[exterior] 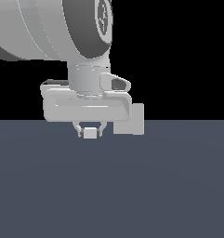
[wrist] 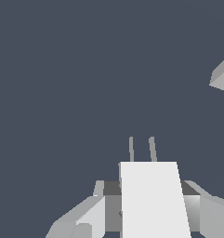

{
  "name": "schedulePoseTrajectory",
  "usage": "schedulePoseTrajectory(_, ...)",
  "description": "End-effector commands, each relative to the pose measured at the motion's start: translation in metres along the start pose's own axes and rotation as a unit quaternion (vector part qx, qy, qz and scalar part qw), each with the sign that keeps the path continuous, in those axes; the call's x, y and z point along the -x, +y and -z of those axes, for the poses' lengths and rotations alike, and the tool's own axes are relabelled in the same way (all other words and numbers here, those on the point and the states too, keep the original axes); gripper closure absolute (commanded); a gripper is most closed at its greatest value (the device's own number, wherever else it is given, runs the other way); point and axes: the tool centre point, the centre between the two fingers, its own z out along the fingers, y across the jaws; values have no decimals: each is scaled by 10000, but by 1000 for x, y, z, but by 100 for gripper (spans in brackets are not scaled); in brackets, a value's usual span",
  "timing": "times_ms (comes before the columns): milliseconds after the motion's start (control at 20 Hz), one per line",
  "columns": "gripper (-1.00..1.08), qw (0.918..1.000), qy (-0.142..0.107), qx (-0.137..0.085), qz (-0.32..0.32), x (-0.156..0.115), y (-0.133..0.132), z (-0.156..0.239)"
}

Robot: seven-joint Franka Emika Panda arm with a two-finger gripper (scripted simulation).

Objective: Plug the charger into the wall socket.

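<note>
My gripper [exterior: 89,131] hangs under the big arm body and is shut on the charger [exterior: 89,133], a small white block held a little above the dark floor. In the wrist view the charger [wrist: 153,200] fills the space between the grey fingers [wrist: 92,216], and two thin prongs [wrist: 152,148] stick out of its far face. A light-grey corner [wrist: 221,76] pokes in at the edge of the wrist view, well off to the side of the prongs. It may be the wall socket, but too little shows to tell. The exterior view shows the wall socket right of the gripper.
A flat slate-grey floor [exterior: 111,186] spreads under the gripper. The arm's large white links [exterior: 53,28] fill the upper part of the exterior view. A grey box-shaped wall socket [exterior: 132,120] juts out on the exterior view's right.
</note>
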Motion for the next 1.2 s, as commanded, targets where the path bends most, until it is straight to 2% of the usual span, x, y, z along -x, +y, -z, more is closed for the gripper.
schedulePoseTrajectory(0,108,9993,6,139,-341,-7,12,4)
schedulePoseTrajectory(250,108,9944,4,406,-977,-16,36,13)
schedulePoseTrajectory(600,108,9829,-11,713,-1697,-21,64,24)
schedulePoseTrajectory(900,108,9743,-29,877,-2077,-21,80,29)
schedulePoseTrajectory(1150,108,9707,-42,936,-2214,-21,85,31)
